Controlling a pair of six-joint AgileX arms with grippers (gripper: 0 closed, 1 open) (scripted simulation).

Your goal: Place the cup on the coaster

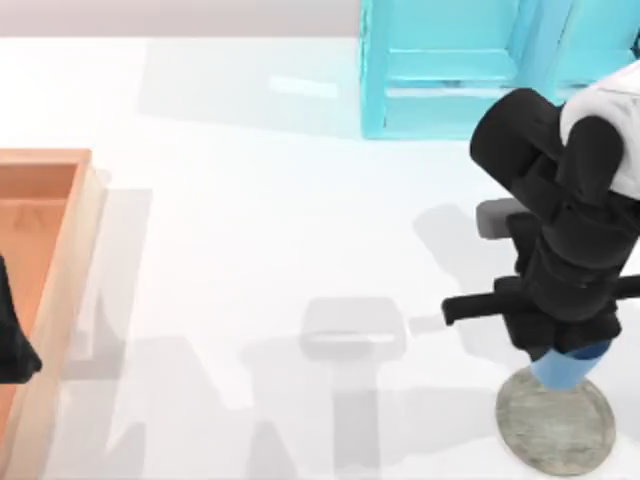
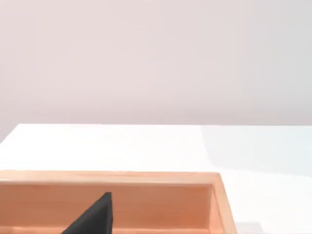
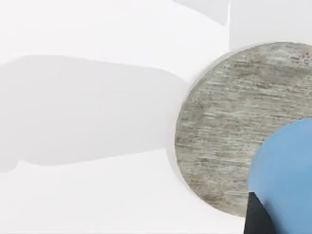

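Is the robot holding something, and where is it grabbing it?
The right gripper holds the blue cup by its upper part, over the grey coaster. The left gripper, parked at the wooden tray, holds nothing visible.

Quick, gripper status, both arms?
Left gripper: parked over the wooden tray at the table's left; grip cannot be told.
Right gripper: shut on the cup, above the coaster.

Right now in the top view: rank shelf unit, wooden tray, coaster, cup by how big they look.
1. Shelf unit, largest, cut by the frame.
2. Wooden tray, also cut by the frame.
3. Coaster.
4. Cup, smallest, mostly hidden under the right gripper; it sits higher, nearer the camera, yet looks narrower than the coaster.
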